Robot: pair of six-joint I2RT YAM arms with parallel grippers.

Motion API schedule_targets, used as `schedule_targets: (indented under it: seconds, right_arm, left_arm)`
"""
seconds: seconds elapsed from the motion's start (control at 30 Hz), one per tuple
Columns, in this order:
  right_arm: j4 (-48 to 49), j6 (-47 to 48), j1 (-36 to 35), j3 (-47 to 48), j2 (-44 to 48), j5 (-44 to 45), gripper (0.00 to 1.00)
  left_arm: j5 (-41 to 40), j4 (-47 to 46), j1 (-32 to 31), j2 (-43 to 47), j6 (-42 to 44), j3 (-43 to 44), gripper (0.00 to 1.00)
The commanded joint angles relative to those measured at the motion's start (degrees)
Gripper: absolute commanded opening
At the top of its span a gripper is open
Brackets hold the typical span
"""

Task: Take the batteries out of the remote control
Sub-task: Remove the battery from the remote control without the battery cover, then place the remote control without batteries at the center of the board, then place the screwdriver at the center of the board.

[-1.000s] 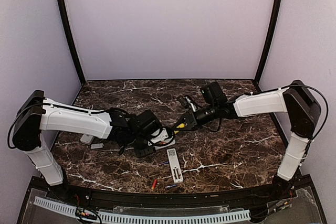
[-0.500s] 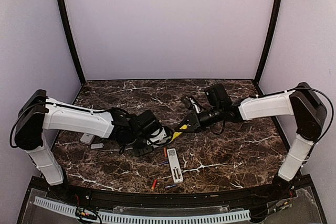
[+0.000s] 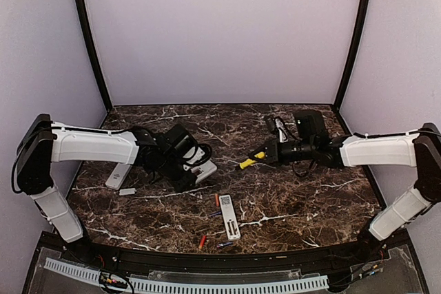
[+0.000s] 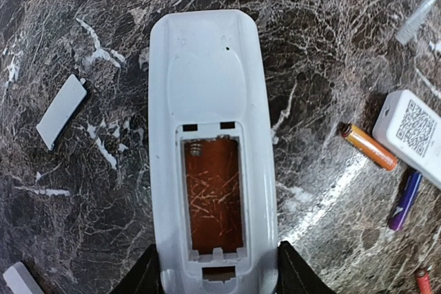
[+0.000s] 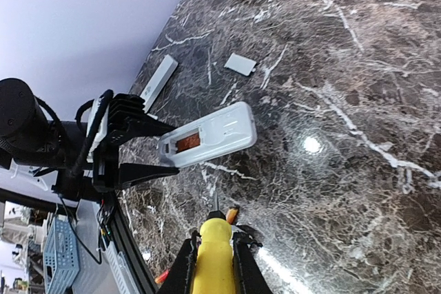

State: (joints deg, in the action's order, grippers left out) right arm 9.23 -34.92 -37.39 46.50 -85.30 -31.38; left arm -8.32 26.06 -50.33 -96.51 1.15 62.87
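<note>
My left gripper is shut on the white remote control and holds it back-up above the table. The remote's open compartment shows a scratched orange-brown surface and a spring; I cannot tell whether a cell lies in it. Loose batteries lie on the table: an orange one, a blue one and a red one. My right gripper is shut on a yellow-handled screwdriver, well to the right of the remote. The orange battery lies to the front and left of the screwdriver's tip.
A second white remote with a QR label lies near the front, with batteries around it. A small white cover plate and a third remote lie at the left. Lilac walls close in the marble table.
My right arm has drawn back to the right with the screwdriver. My left arm has carried the remote left and away, uncovering an orange battery on the table.
</note>
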Motion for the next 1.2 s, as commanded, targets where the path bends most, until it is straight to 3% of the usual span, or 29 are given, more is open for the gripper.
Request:
schedule_targets:
  seconds: [0.0, 0.17, 0.43, 0.5, 0.7, 0.93, 1.17]
  right_arm:
    - [2.88, -0.98, 0.43, -2.41, 4.43, 8.13, 0.0]
    - [3.06, -1.02, 0.43, -4.56, 7.84, 11.86, 0.0]
    - [8.11, -6.89, 0.5, -10.33, 8.37, 16.66, 0.0]
    - [9.41, -8.99, 0.54, -11.99, 8.52, 18.02, 0.0]
    - [9.97, -10.78, 0.52, -13.52, 6.04, 18.74, 0.0]
    - [9.76, -11.41, 0.52, -13.72, 3.05, 19.2, 0.0]
    - [10.34, -12.51, 0.47, -13.91, -0.11, 19.34, 0.24]
  left_arm:
    - [6.95, -0.2, 0.19, 2.43, -9.37, -0.64, 0.14]
    - [8.14, -1.57, 0.48, 0.47, -15.87, -2.05, 0.15]
    - [12.15, -4.1, 2.14, -0.29, -19.97, -4.16, 0.29]
    - [12.27, -4.03, 2.18, -0.19, -20.1, -4.16, 0.34]
    - [11.92, -3.94, 2.24, -0.01, -20.48, -4.53, 0.62]
    - [9.36, -2.47, 2.8, 4.46, -20.16, -4.45, 0.75]
    - [11.5, 3.02, 9.22, 10.82, -17.96, -0.47, 0.81]
